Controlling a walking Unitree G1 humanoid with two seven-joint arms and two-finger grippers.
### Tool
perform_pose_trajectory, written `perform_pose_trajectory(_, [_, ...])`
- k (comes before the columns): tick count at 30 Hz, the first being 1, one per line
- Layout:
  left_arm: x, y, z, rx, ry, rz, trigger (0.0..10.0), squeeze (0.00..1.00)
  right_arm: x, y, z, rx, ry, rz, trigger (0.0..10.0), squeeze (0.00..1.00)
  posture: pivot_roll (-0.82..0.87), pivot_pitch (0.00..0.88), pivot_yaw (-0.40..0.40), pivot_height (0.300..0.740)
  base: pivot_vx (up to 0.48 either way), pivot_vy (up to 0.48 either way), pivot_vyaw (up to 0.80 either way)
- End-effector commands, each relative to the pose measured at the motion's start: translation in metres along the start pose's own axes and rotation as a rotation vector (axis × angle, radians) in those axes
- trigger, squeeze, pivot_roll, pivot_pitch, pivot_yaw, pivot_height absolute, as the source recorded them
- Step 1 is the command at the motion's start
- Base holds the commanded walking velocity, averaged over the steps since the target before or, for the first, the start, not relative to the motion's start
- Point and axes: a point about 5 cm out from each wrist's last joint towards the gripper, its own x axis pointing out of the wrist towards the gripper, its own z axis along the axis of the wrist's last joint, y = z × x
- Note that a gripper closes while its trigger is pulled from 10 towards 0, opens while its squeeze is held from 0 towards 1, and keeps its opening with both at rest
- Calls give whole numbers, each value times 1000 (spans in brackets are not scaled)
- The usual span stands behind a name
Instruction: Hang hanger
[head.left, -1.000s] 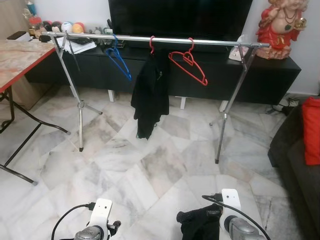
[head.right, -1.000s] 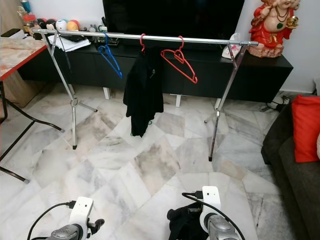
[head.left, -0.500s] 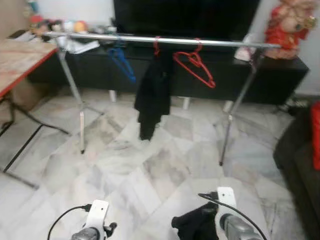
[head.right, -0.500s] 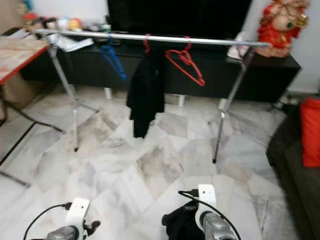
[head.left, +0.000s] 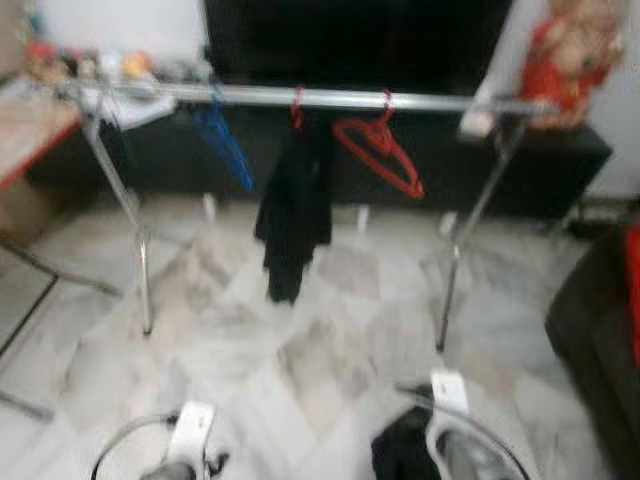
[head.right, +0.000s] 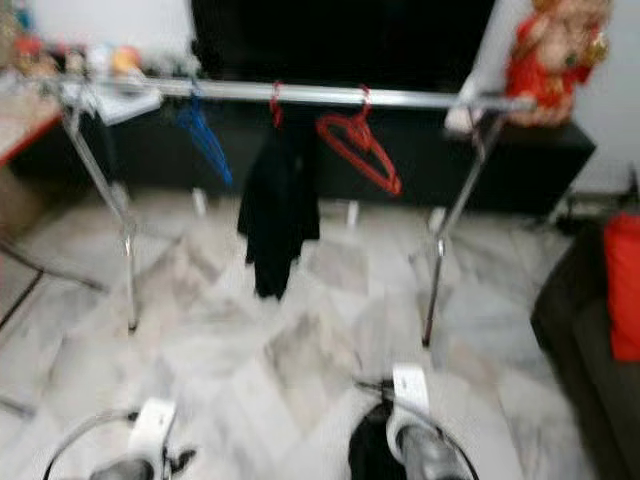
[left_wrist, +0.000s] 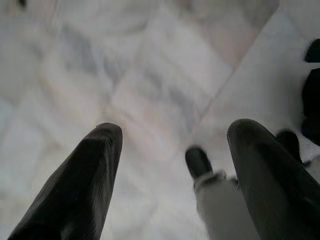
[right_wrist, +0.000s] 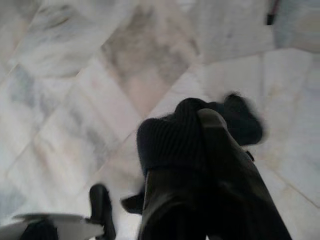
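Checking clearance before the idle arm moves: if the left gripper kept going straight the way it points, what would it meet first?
Most likely the white marble floor. The left gripper has open jaws aimed down at bare tiles, with nothing between them and the floor, though the blur makes depth hard to judge.

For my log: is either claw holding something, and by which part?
The right claw grips a black knitted garment by a bunched fold. The left claw holds nothing.

Marble floor (head.left: 250, 350), black TV cabinet (head.left: 540, 170), dark sofa (head.left: 600, 340), wooden table (head.left: 25, 130)
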Motion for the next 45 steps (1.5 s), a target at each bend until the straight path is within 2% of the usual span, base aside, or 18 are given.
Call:
perform_pose_trajectory(1, [2, -11, 3, 12, -4, -33, 10000, 0, -2, -13, -1, -1, 5, -34, 10000, 0, -127, 0, -26, 740, 319, 0, -756])
perform_pose_trajectory(4, [2, -12, 3, 12, -5, -34, 10000, 0, -2, -13, 0, -1, 2, -33, 10000, 0, -127, 0, -26, 740, 320, 0, -698])
perform_pose_trajectory(45, [1, -13, -2, 30, 11, -45, 10000, 0, -2, -6, -4, -14, 5, -6, 10000, 0, -132, 0, -20, 740, 320, 0, 0])
